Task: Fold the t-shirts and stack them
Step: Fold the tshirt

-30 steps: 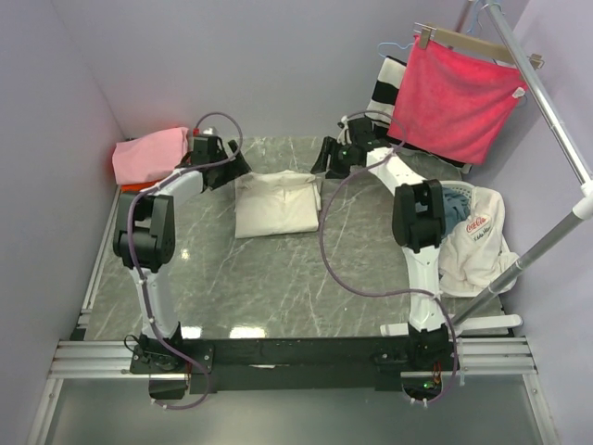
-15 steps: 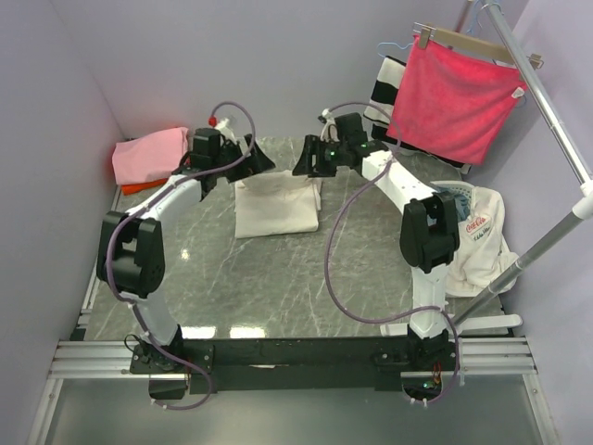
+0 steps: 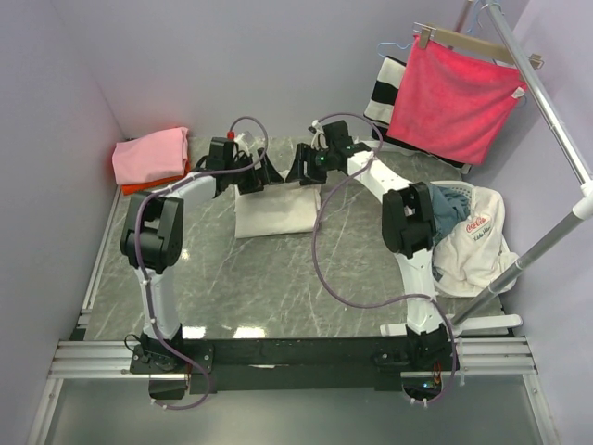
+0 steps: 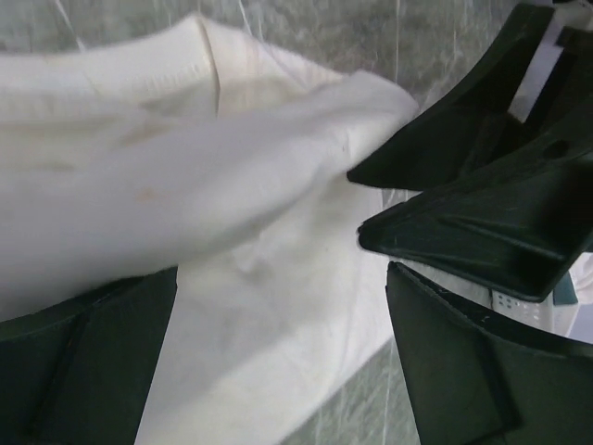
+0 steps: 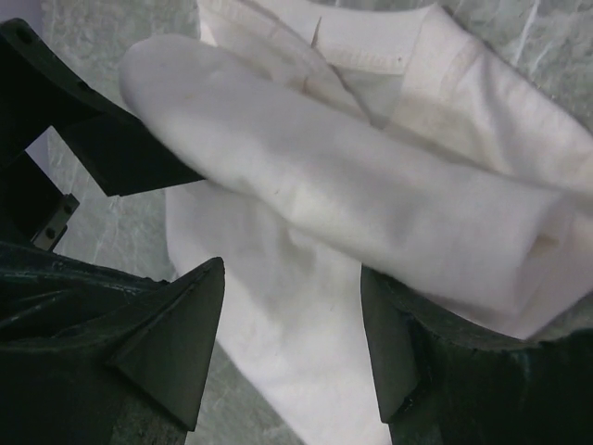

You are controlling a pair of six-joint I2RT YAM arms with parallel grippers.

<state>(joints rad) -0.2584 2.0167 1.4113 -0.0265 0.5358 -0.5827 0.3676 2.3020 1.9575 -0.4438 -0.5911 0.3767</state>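
While both arms reach toward the back of the marble table point(image 3: 278, 297), my top camera shows the cream t-shirt point(image 3: 278, 211) lying as a folded rectangle at the middle-back. Its far edge is under the left gripper point(image 3: 263, 174) and the right gripper point(image 3: 298, 172), which nearly meet over it. The pink t-shirt point(image 3: 148, 153) sits folded on the orange-red t-shirt point(image 3: 137, 187) in the far left corner, well apart from the cream one.

On my left wrist camera the cream cotton shows a stitched hem and faint yellowish marks. A thick, soft fold of it is raised and drapes over one finger point(image 4: 83, 371). These jaws are spread fully wide and pinch nothing that I can see. The right gripper's black fingers sit just beside the fold's tip.

On my right wrist camera that rolled fold crosses the gap diagonally and rests on one finger point(image 5: 445, 371), above flat layers with a stitched band. These jaws stand partly apart, not clamped on the cloth.
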